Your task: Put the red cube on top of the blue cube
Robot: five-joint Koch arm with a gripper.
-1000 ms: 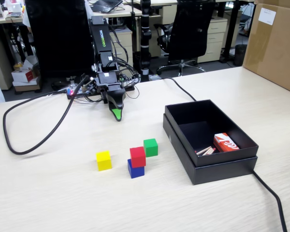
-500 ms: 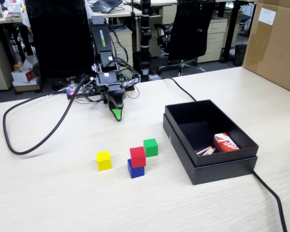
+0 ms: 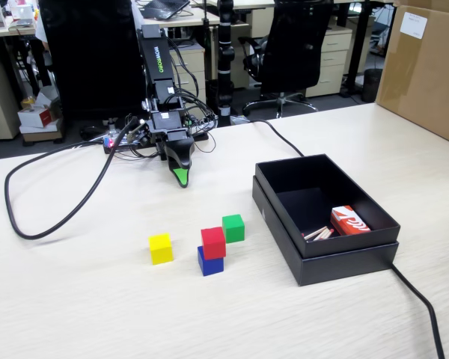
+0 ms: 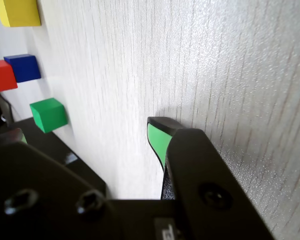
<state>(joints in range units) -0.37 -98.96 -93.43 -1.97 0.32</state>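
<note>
The red cube (image 3: 213, 241) sits on top of the blue cube (image 3: 209, 264) at the middle of the table, slightly askew. In the wrist view the red cube (image 4: 1, 76) and blue cube (image 4: 24, 67) show at the far left edge. My gripper (image 3: 181, 178) is back near the arm's base, well away from the stack, with its tip pointing down close to the tabletop. In the wrist view the gripper (image 4: 87, 132) is empty, and its green-padded fingers (image 4: 157, 140) stand wide apart with bare table between them.
A green cube (image 3: 233, 227) stands just right of the stack and a yellow cube (image 3: 161, 247) to its left. An open black box (image 3: 273, 217) at the right holds a red-and-white packet (image 3: 349, 221). A black cable (image 3: 60, 217) loops across the table's left.
</note>
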